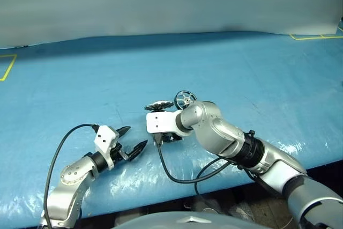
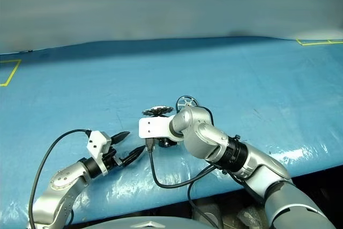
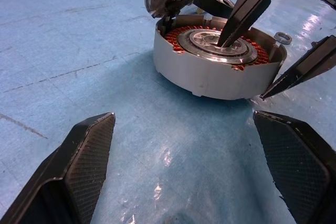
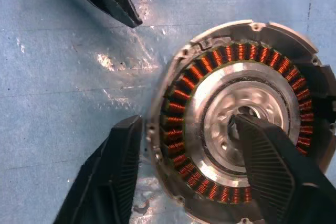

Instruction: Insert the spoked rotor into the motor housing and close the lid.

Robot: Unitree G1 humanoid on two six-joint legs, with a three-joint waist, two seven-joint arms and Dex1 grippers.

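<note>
While the left gripper (image 1: 132, 139) waits wide open, the right gripper (image 4: 186, 166) straddles the motor housing (image 4: 210, 98) rim, jaws apart.

There are no words, numbers or labels to read anywhere in these pictures.

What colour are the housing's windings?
Copper-orange windings ring the housing's silver hub, clearest in the right wrist view.
</note>
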